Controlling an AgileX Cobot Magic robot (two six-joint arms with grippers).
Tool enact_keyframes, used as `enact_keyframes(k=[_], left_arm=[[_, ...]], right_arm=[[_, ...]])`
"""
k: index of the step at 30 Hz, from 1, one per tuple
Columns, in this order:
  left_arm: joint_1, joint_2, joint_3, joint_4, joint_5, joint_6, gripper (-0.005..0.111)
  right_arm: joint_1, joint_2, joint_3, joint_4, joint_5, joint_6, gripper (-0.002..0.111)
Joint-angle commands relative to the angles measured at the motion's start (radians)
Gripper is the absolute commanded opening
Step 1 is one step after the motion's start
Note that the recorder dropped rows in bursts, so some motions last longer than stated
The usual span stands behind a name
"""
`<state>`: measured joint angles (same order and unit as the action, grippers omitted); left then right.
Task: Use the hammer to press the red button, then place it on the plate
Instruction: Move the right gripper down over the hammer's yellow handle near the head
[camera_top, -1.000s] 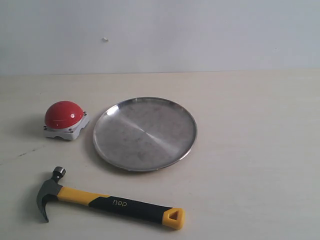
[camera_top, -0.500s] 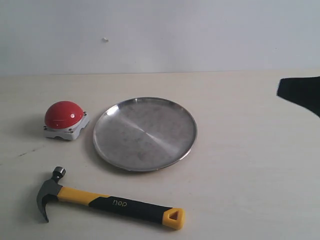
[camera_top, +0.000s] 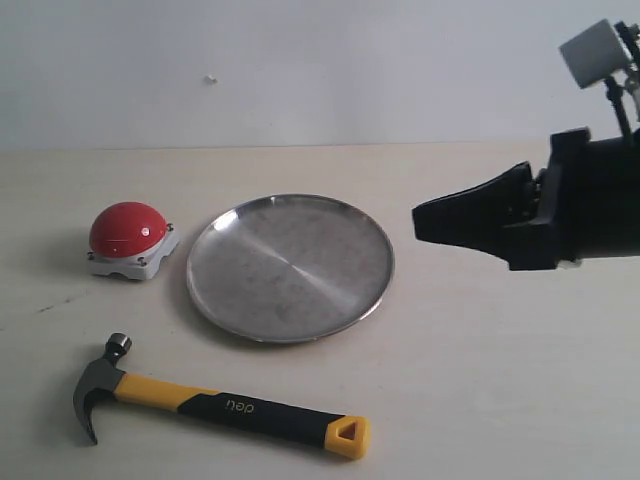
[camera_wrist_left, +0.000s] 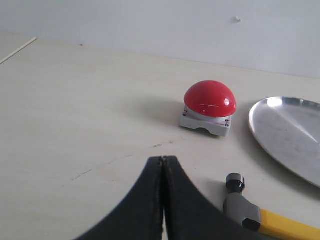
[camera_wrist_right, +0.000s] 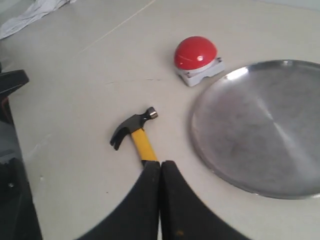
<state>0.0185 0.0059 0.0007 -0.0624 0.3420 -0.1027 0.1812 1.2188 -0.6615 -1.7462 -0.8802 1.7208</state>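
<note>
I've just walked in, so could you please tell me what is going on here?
Nothing is held yet. The right gripper, shut, hovers over the table beside the plate. The hammer lies untouched in front of the plate, and the red button sits on the plate's other side. The left gripper, also shut and empty, faces the button.

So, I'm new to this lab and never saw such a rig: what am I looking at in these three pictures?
A robot with two arms, each ending in a two-fingered gripper. One picture comes from a camera off the arms; the black right gripper shows there, above the table. The other two come from wrist cameras: one looks past the shut left gripper, one past the right, also shut. On the table lie a hammer, a red button and a steel plate. Nothing is held.
</note>
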Motion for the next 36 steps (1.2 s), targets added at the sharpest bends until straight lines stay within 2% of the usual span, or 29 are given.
enact_keyframes(k=[1, 3, 6, 9, 12, 16, 17, 21, 24, 26, 32, 34, 36], left_arm=[[0.005, -0.006, -0.001, -0.004, -0.007, -0.006, 0.000], [0.005, -0.006, -0.001, -0.004, -0.007, -0.006, 0.000], [0.005, -0.006, -0.001, -0.004, -0.007, -0.006, 0.000], [0.005, -0.006, -0.001, -0.004, -0.007, -0.006, 0.000], [0.005, -0.006, -0.001, -0.004, -0.007, -0.006, 0.000], [0.005, -0.006, -0.001, -0.004, -0.007, -0.006, 0.000], [0.005, -0.006, -0.001, -0.004, -0.007, -0.006, 0.000], [0.005, -0.006, -0.001, -0.004, -0.007, -0.006, 0.000], [0.005, -0.006, -0.001, -0.004, -0.007, -0.006, 0.000], [0.005, -0.006, -0.001, -0.004, -0.007, -0.006, 0.000], [0.005, -0.006, -0.001, -0.004, -0.007, -0.006, 0.000], [0.005, -0.006, -0.001, -0.004, -0.007, -0.006, 0.000], [0.005, -0.006, -0.001, -0.004, -0.007, -0.006, 0.000]], right_arm=[[0.137, 0.025, -0.032, 0.002, 0.022, 0.055, 0.000], [0.208, 0.026, -0.032, 0.002, 0.022, 0.035, 0.000], [0.323, 0.026, -0.032, 0.002, 0.042, -0.095, 0.000], [0.418, 0.026, -0.032, 0.002, 0.213, -0.307, 0.000], [0.466, 0.028, -0.030, 0.002, 0.573, -0.504, 0.000], [0.470, 0.029, -0.023, 0.004, 1.196, -0.539, 0.000], [0.470, 0.030, -0.023, 0.056, 1.318, -0.593, 0.000], [0.470, 0.044, -0.025, 0.388, 1.788, -1.114, 0.000], [0.470, 0.050, -0.028, 0.658, 1.961, -1.427, 0.000], [0.470, 0.050, -0.049, 0.913, 1.979, -1.581, 0.000], [0.470, 0.077, -0.087, 2.044, 1.973, -2.206, 0.000], [0.470, 0.103, -0.105, 2.254, 1.970, -2.302, 0.000], [0.484, 0.145, -0.139, 2.252, 1.913, -2.292, 0.000]])
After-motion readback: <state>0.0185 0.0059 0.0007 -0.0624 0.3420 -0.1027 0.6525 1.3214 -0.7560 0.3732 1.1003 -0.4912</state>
